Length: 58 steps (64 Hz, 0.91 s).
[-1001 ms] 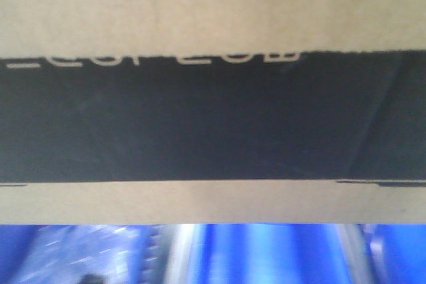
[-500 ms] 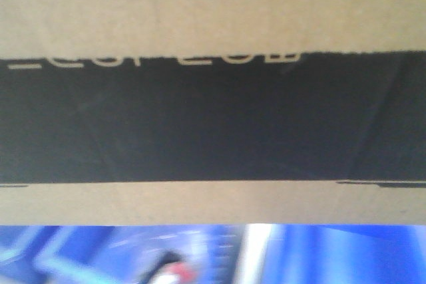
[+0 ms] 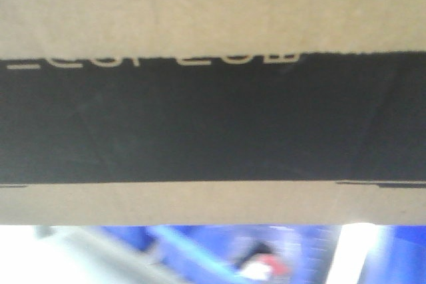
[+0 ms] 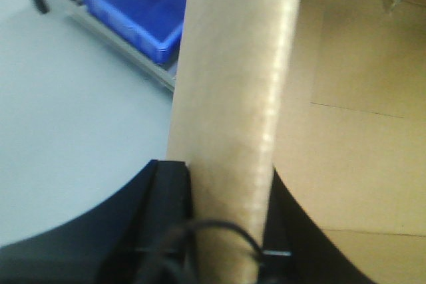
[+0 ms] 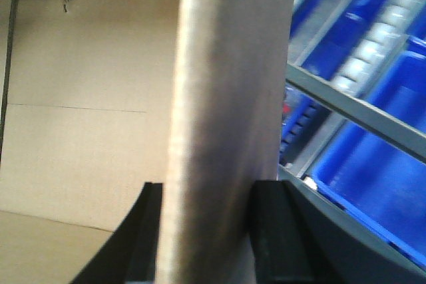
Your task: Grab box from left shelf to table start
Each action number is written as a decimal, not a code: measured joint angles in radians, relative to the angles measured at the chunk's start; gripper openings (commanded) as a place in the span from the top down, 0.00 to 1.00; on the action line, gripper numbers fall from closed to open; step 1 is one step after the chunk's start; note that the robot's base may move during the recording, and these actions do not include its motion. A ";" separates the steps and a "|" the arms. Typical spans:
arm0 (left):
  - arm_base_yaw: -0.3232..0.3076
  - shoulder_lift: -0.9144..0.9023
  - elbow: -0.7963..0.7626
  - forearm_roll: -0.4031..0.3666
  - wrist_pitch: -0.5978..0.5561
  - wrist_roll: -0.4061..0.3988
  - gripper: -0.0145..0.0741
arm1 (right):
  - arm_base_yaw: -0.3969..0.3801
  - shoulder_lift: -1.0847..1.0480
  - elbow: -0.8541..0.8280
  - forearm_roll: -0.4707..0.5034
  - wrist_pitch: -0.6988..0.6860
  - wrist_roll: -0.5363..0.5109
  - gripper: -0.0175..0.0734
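Jaws of left gripper (image 4: 225, 231) and right gripper (image 5: 212, 231) are each pinching a box (image 3: 213, 118) panel between them; thin cardboard is likely flexing there.

The left gripper (image 4: 223, 174) has matt black fingers (image 4: 170, 194) with squared tips, widening below into a broad, curved black body. A thin black cable (image 4: 223, 225) loops across near its base (a small dark tie (image 4: 276, 253) juts out beside it). The right gripper (image 5: 208, 191) shows similar flat black fingers (image 5: 269, 224) with curved outer edges.
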 measured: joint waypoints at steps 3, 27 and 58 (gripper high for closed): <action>0.000 0.000 0.000 0.000 0.000 0.000 0.85 | 0.000 0.000 0.000 0.000 0.000 0.000 0.78; 0.000 0.000 0.000 0.000 0.000 0.000 0.85 | 0.000 0.000 0.000 0.000 0.000 0.000 0.78; 0.000 0.000 0.000 0.000 0.000 0.000 0.85 | 0.000 0.000 0.000 0.000 0.000 0.000 0.78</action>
